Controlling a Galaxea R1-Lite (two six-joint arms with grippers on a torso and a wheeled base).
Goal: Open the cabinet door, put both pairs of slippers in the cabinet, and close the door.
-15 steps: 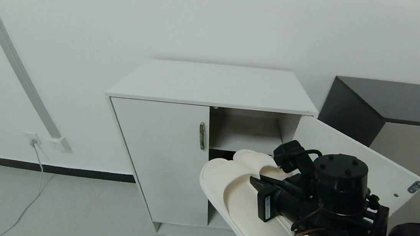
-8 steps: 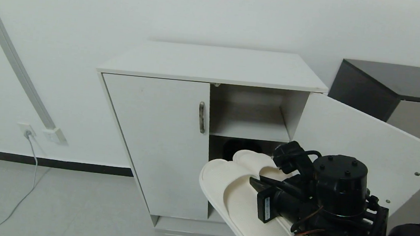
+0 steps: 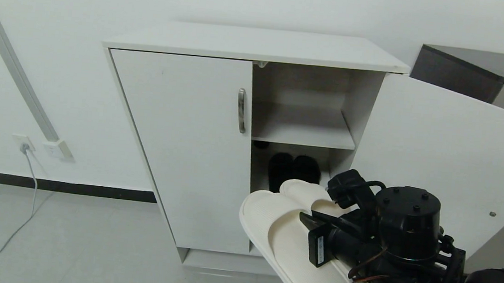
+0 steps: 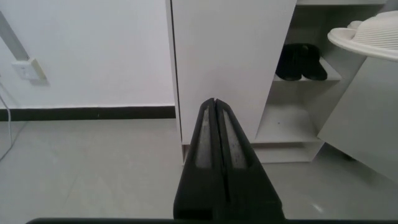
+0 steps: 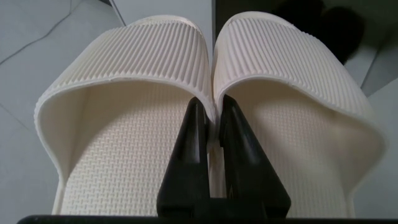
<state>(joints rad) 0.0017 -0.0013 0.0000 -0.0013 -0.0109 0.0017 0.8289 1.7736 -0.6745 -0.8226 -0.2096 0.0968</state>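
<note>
White wall, pale floor (image 3: pixel 62 243); a white cabinet (image 3: pixel 256 45) stands against the wall.

Right jaws: pinching the cream slippers (image 5: pixel 143 155) by their two inner side walls, which are pressed together between the jaws. Soles roughly level, toes pointing ahead of the jaws at the cabinet opening.

Ahead of the toes: the black slippers (image 3: pixel 294 168) sit on the shelf below the upper shelf (image 3: pixel 304 130).

Open door (image 3: pixel 441 146): close beside the right arm (image 3: pixel 405 235).

Left jaws: pressed together, empty, held low and well apart from the right jaws, facing the closed door (image 3: pixel 178 143).

Risks, as judged:
- The grip holds only thin, soft walls. One slipper may slide out or droop on the way in.
- The toes may catch a shelf edge or push the black pair back.
- The arm may knock the open door and swing it into the path.
</note>
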